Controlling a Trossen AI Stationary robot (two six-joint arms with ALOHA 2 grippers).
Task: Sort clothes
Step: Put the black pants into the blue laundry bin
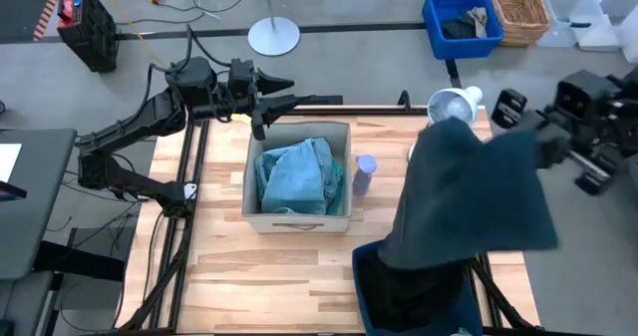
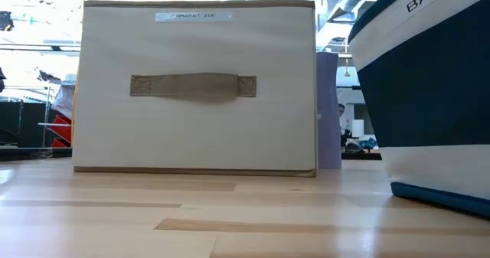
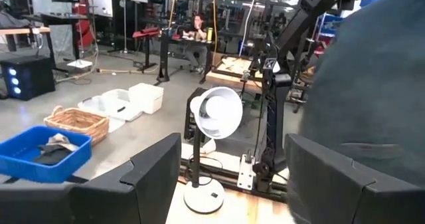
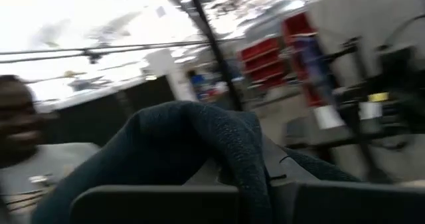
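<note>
My right gripper [image 1: 539,145] is shut on a dark green garment [image 1: 469,191] held high over the table's right side. The garment spreads wide above the dark navy bin [image 1: 367,296]. Dark cloth [image 1: 419,294] shows inside the bin under it. The beige fabric box [image 1: 299,219] stands mid-table with a turquoise garment [image 1: 291,181] and a pale blue-grey one [image 1: 335,181] lying inside. My left gripper [image 1: 284,97] is open and empty, above the box's far edge. No gripper shows in the low view. My right gripper holds the dark green garment by a bunched fold [image 4: 222,141] at its upper right end, and the cloth drapes over the fingers and hides the pinch. The garment hangs lifted clear of the table. Its lower end [image 1: 399,256] reaches down toward the bin.
A purple cylinder [image 1: 365,173] stands right of the beige box. A white desk lamp [image 1: 454,105] stands at the table's far edge. Bare wood lies in front of the box [image 1: 259,276]. Beyond the table are a blue crate [image 1: 462,19] and a wicker basket [image 1: 519,9].
</note>
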